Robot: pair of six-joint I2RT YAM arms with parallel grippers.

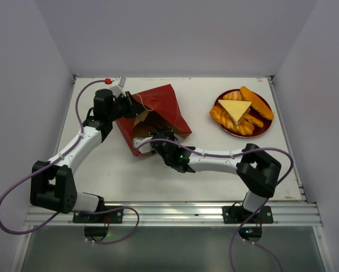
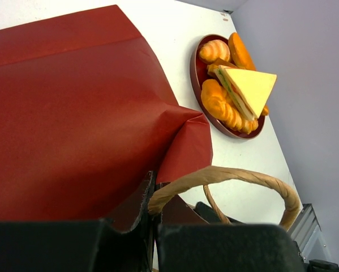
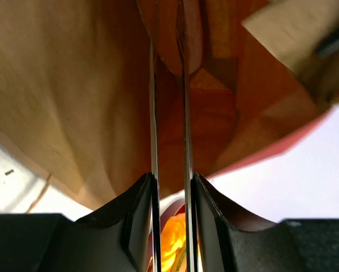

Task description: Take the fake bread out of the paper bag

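Note:
The red paper bag (image 1: pixel 161 107) lies on its side left of the table's middle, its mouth towards the arms. My left gripper (image 1: pixel 125 105) is shut on the bag's upper rim by a looped brown handle (image 2: pixel 237 175); in the left wrist view the jaws (image 2: pixel 152 235) pinch that red edge. My right gripper (image 1: pixel 158 141) is at the bag's mouth, its thin fingers pointing into the brown inside (image 3: pixel 73 85). Those fingers are part open, with a glossy orange piece of fake bread (image 3: pixel 172 249) showing between them near their base. The fake bread (image 1: pixel 237 110) lies on a plate.
The round dark-red plate (image 1: pixel 261 132) stands at the back right, carrying croissants, long loaves and a pale yellow triangular slice (image 2: pixel 251 88). Grey walls close the table on three sides. A metal rail (image 1: pixel 169 212) runs along the near edge.

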